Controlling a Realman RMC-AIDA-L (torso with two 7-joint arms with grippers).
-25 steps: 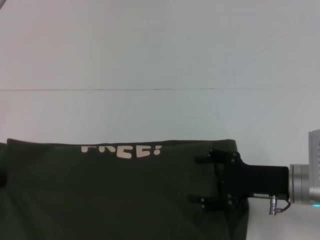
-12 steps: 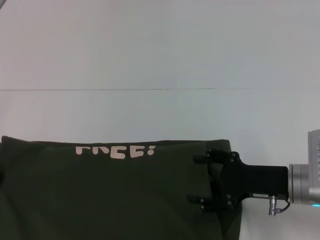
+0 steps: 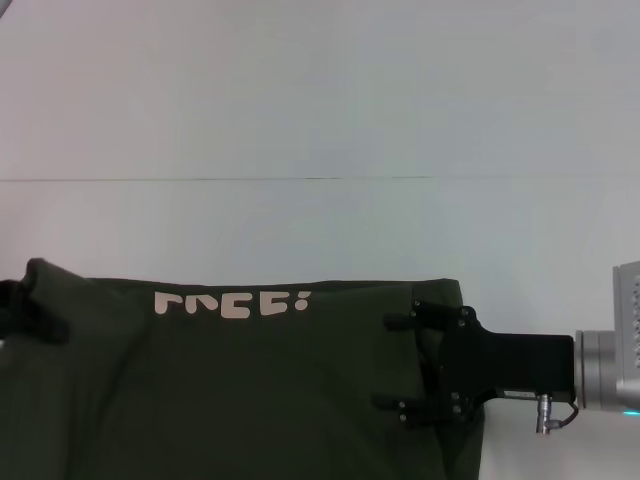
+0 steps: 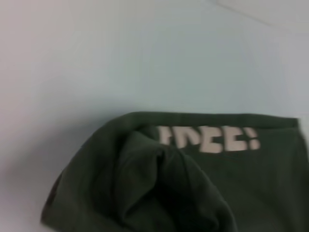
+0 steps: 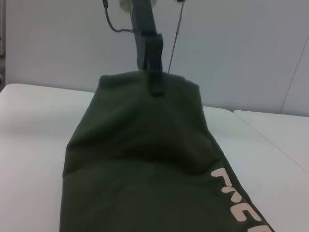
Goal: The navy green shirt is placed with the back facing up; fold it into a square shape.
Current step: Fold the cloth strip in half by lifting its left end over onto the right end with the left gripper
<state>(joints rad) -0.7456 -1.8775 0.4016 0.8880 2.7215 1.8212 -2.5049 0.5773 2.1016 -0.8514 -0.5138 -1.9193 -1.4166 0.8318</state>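
Presently the navy green shirt (image 3: pixel 250 390) lies across the near edge of the white tabletop (image 3: pixel 320 100), spanning from the near left corner to just short of the right gripper's wrist, with its folded upper layer showing cream "FREE!" lettering (image 3: pixel 232 303) along the far edge of the cloth. The right gripper (image 3: pixel 392 363) reaches in from the right side, level over the shirt's right end; its two black fingers (image 3: pixel 402 321) stand apart, one nearer the far edge of the cloth and one nearer the robot, with fabric beneath them, and whether they pinch it cannot be told. The left gripper (image 5: pixel 153 67) holds the shirt's left end raised into a hump; in the right wrist view its fingers are clamped on the top of that lifted fold. A thin seam line (image 3: pixel 220 180) crosses the tabletop well beyond the shirt. A plain pale wall (image 5: pixel 231 43) stands behind the table.
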